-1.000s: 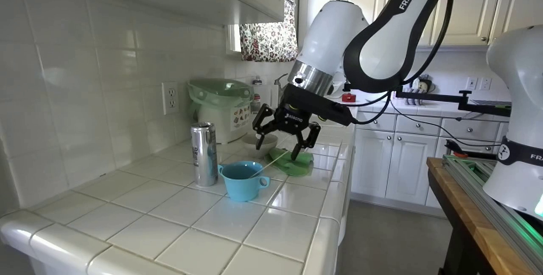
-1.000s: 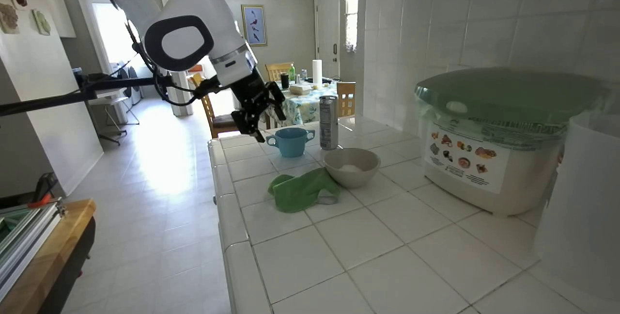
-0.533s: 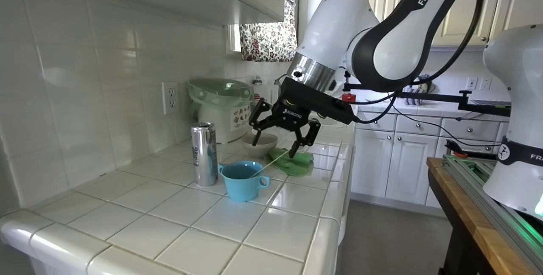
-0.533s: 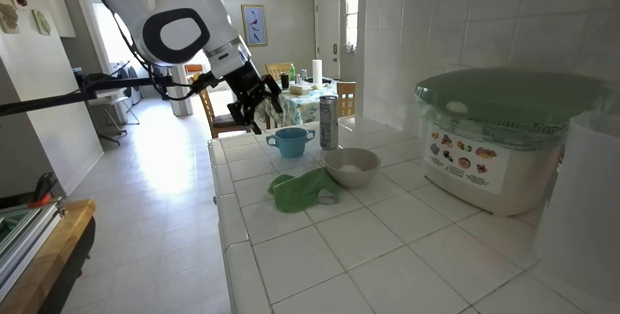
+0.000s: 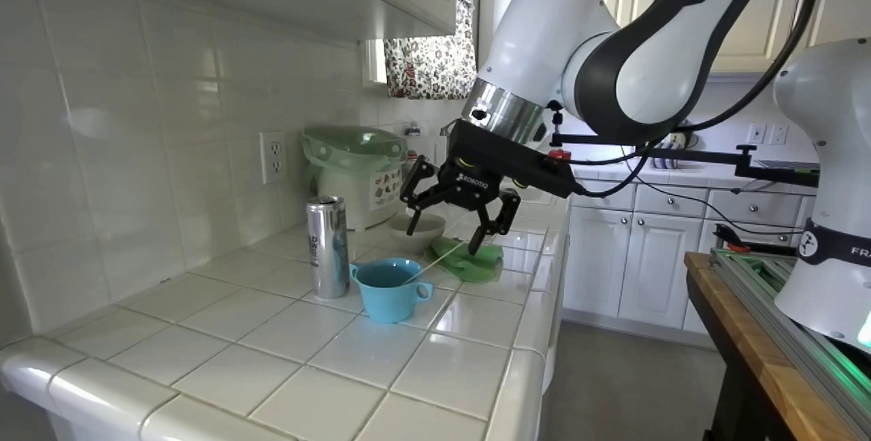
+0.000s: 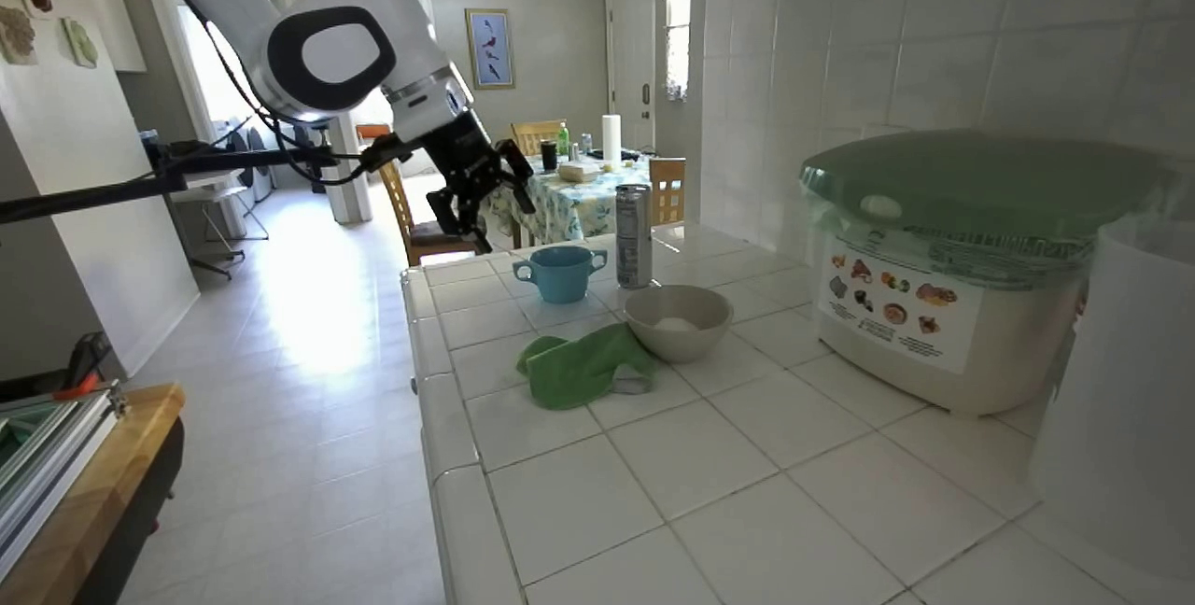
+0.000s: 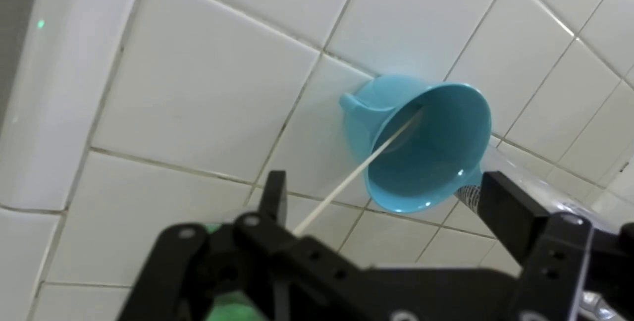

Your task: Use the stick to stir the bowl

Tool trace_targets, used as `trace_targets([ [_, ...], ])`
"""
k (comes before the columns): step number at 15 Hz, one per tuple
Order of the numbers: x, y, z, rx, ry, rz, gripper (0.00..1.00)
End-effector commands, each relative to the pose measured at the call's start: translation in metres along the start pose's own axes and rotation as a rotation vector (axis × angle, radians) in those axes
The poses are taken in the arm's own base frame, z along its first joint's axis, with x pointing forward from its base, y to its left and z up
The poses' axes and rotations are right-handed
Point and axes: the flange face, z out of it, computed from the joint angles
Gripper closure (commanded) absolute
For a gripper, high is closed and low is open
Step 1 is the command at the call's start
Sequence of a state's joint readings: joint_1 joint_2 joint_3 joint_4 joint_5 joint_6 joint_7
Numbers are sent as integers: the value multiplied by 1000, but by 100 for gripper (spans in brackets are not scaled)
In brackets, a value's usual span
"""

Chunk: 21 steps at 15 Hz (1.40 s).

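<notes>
The light-blue two-handled bowl (image 5: pixel 389 301) stands upright on the tiled counter, and it shows too in the wrist view, where its wall (image 7: pixel 396 88) surrounds a blue interior. A thin pale stick (image 7: pixel 346 183) leans over the rim, its lower end inside the bowl. In an exterior view the stick (image 5: pixel 435 263) slants up toward one fingertip. My gripper (image 5: pixel 443 235) hangs above and behind the bowl, jaws wide apart with nothing held. In the wrist view, the gripper (image 7: pixel 385 180) spans bowl and stick; one finger's linkage hides the stick's upper end.
A silver can (image 5: pixel 328 247) stands close beside the blue bowl. Behind are a crumpled green cloth (image 6: pixel 583 367), a beige bowl (image 6: pixel 679 344) and a large bin with a green lid (image 6: pixel 980 175). The counter's rounded edge (image 5: pixel 524 332) drops to the floor.
The arm has drawn back, and the gripper has risen slightly and shifted left in an exterior view, away from the bowl. Bowl and stick stay put; the jaws remain apart.
</notes>
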State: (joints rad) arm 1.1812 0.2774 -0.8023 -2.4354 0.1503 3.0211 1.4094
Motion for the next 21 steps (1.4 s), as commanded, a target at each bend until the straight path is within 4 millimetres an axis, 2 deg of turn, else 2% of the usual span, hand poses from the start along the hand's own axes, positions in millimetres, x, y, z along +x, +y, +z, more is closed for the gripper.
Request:
trace_targets([
  [1,0,-1,-4,-15,11,20,0],
  [8,-4,1,-11,8,-13,-11,0],
  [15,2,12,-10,-4,-27,-14,0],
  [21,17,17,-9,-11,-27,-36,0],
])
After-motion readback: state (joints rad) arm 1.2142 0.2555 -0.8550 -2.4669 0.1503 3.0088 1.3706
